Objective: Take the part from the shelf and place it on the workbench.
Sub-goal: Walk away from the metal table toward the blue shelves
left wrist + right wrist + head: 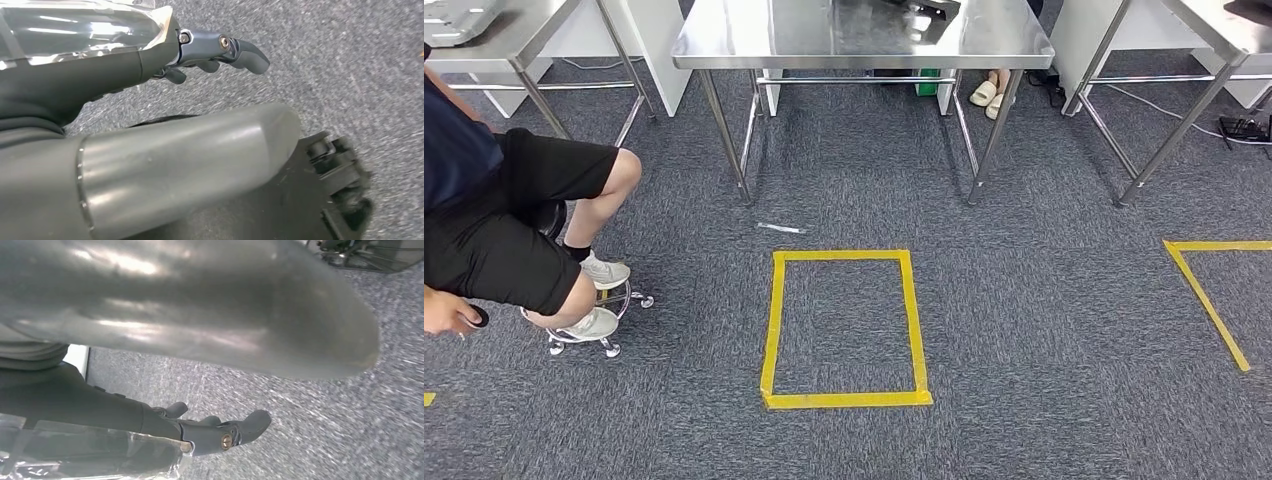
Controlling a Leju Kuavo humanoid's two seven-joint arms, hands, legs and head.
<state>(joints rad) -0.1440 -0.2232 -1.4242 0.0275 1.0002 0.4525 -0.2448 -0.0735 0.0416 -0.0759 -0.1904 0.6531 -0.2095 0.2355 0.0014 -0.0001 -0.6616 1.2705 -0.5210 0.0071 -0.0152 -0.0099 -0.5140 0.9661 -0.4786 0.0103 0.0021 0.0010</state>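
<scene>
Head view: workbench (862, 40), seated person (499, 215).

head: bright, even, sharp | table top (824, 35) glare | wrist views: carpet (360, 65) motion-blurred

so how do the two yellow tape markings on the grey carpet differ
The yellow tape rectangle in front of the steel workbench is fully in view and closed on all four sides, while the yellow tape marking at the right is cut by the picture's edge, showing two strips. Both lie flat on the grey carpet.
</scene>
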